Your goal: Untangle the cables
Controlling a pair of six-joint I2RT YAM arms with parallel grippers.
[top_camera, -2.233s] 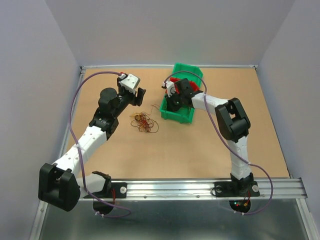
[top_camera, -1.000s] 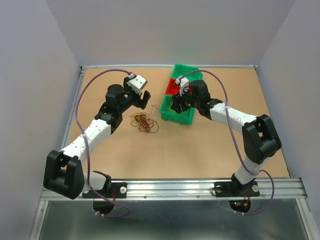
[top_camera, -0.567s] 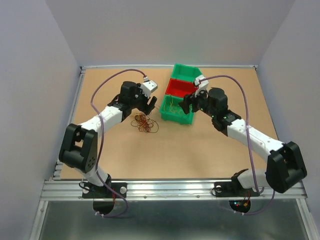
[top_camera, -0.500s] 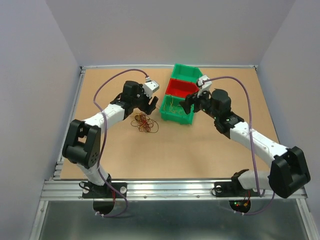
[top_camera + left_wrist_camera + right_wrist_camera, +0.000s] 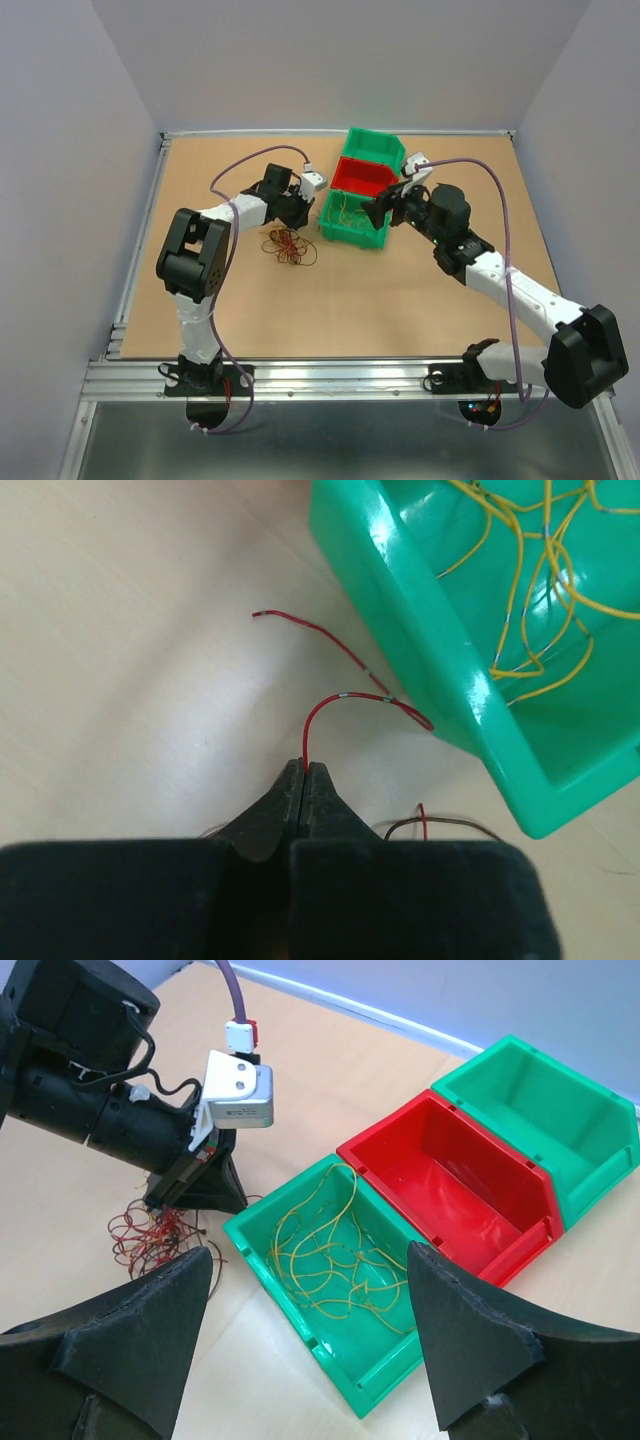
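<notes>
Beside green bin [image 5: 400,630], red cable [image 5: 345,697] clamped in left gripper [image 5: 303,780], pinched end hidden. Near bin, tangled clump [image 5: 287,245] mostly blocked in left wrist view. Nothing held in wide-spread right gripper [image 5: 310,1255]; yellow cables [image 5: 320,1260] seen in bin.

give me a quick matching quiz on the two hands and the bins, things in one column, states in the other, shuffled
Things:
1. left hand
2. right hand
3. near green bin
4. red bin

States:
a. nothing visible inside
b. has yellow cables lying in it
c. shut on a red cable
d. open, holding nothing

Pairs: 1-c, 2-d, 3-b, 4-a
</notes>
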